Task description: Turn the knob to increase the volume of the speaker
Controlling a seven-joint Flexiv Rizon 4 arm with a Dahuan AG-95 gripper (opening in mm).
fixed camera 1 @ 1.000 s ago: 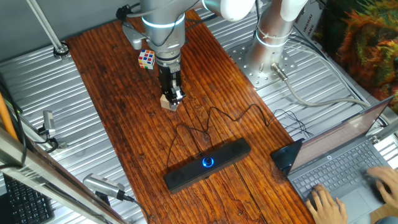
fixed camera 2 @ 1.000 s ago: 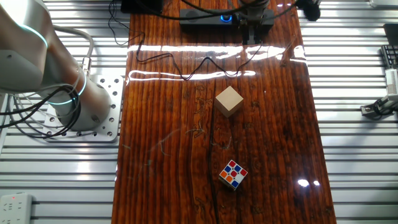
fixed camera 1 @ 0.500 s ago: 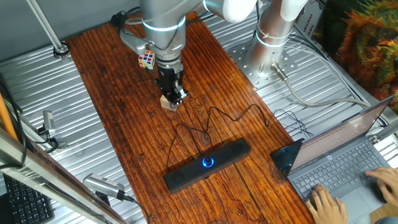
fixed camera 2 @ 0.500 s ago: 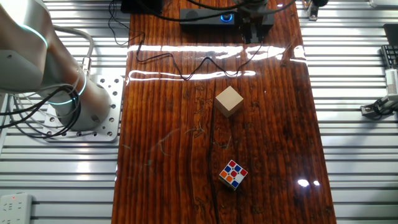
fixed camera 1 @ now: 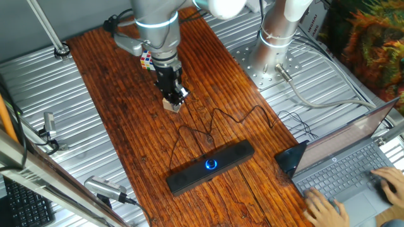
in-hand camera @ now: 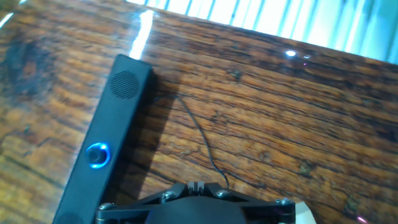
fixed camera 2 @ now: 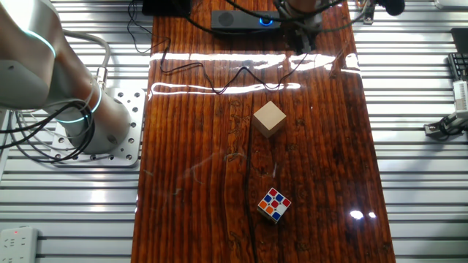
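Observation:
The speaker [fixed camera 1: 210, 166] is a long black bar lying near the front of the wooden table, and its knob [fixed camera 1: 210, 165] glows blue at the centre. My gripper [fixed camera 1: 176, 94] is shut and empty, hanging high between a small wooden block [fixed camera 1: 169, 105] and the speaker. In the other fixed view the speaker [fixed camera 2: 238, 20] and knob [fixed camera 2: 265, 20] lie at the top edge, with the gripper [fixed camera 2: 298, 33] beside them in the picture. In the hand view the speaker [in-hand camera: 109, 140] and knob [in-hand camera: 97, 155] sit at the left, ahead of the closed fingertips [in-hand camera: 196, 185].
The speaker's thin black cable [fixed camera 1: 214, 120] loops across the table [fixed camera 1: 120, 126]. A Rubik's cube [fixed camera 2: 274, 204] and the wooden block [fixed camera 2: 269, 118] lie behind. An open laptop [fixed camera 1: 353, 164] with a person's hands [fixed camera 1: 322, 205] is at the right. The arm's base [fixed camera 1: 278, 38] stands at the back right.
The arm has turned the gripper a little in place, the gripper staying between the wooden block and the speaker. The person's hands at the laptop moved.

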